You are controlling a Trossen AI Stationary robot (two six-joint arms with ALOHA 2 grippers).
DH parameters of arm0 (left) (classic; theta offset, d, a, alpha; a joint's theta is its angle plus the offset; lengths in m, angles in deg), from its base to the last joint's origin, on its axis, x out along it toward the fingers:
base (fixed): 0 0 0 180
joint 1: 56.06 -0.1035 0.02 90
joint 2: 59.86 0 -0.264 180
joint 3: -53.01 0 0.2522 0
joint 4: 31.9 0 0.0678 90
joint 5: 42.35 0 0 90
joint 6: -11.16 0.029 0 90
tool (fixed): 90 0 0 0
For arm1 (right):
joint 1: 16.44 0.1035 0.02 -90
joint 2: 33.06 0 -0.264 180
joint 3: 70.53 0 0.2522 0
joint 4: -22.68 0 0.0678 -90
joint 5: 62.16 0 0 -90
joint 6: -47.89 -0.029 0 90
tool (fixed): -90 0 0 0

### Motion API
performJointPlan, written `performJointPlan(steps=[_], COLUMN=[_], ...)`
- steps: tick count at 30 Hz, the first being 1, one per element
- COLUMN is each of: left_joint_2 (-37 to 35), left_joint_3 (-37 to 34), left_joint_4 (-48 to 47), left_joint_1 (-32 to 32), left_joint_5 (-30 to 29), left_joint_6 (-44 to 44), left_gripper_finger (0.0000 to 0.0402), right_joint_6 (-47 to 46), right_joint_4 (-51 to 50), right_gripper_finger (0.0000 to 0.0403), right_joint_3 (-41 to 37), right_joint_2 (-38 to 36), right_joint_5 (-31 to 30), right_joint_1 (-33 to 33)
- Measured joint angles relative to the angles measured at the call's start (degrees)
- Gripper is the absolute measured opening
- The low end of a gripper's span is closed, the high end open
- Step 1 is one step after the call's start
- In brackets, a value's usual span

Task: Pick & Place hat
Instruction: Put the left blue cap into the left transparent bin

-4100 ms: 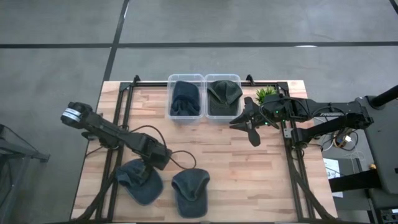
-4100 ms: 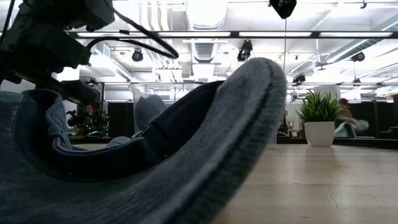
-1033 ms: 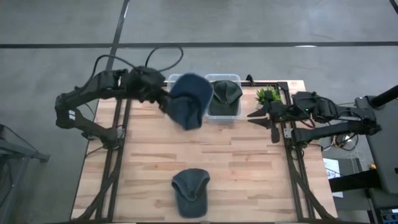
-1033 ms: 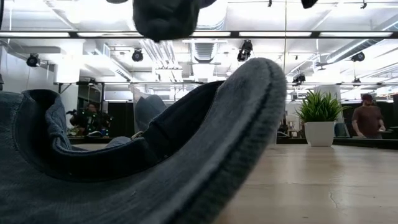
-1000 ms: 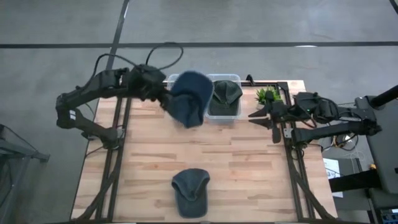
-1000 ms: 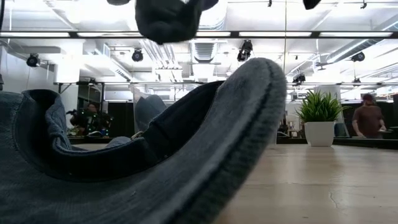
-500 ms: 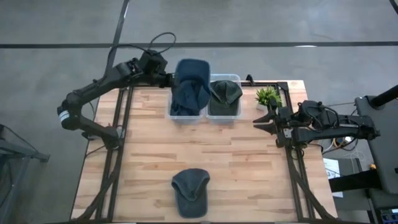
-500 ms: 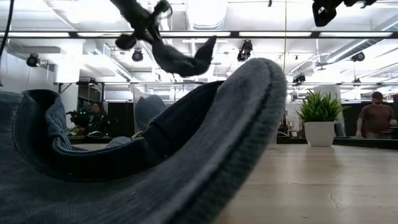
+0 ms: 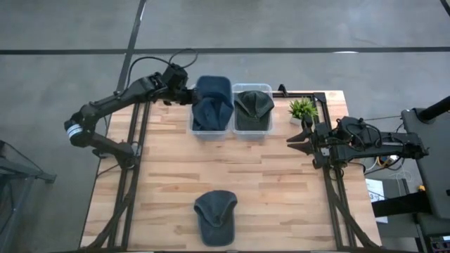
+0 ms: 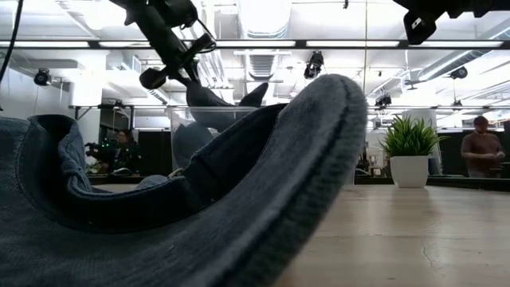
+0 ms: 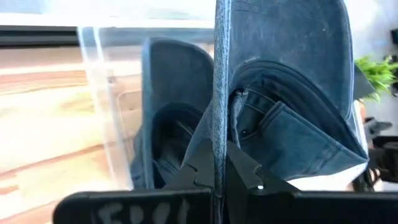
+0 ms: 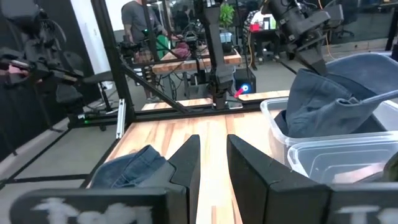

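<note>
Hat (image 9: 213,92) | left gripper (image 9: 188,93) clamped on brim | over left bin (image 9: 209,131)

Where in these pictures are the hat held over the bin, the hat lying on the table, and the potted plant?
held hat (image 9: 213,97), high view, its crown
hat on the table (image 9: 215,216), high view, middle of its crown
potted plant (image 9: 302,108), high view, its leaves

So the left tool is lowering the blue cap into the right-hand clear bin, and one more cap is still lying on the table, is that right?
Not quite: the left tool holds the blue cap over the left clear bin, which already has a cap in it, not the right-hand one. The high view shows this. The rest stands: one more cap lies on the table.
</note>
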State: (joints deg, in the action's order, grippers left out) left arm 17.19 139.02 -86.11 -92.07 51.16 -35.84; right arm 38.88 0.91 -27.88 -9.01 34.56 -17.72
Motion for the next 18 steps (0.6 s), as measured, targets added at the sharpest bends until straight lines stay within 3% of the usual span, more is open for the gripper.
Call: performJointPlan(steps=[18], left_joint_2=[0.0], left_joint_3=[-2.0], left_joint_4=[-1.1], left_joint_1=[0.2], left_joint_5=[-2.3], left_joint_6=[-1.5], left_gripper_finger=[0.0016], right_joint_6=[1.4], right_joint_4=[0.0], right_gripper_finger=[0.0073], right_joint_3=[0.7], right_joint_2=[0.0], right_joint_5=[-0.2], right_joint_1=[0.0])
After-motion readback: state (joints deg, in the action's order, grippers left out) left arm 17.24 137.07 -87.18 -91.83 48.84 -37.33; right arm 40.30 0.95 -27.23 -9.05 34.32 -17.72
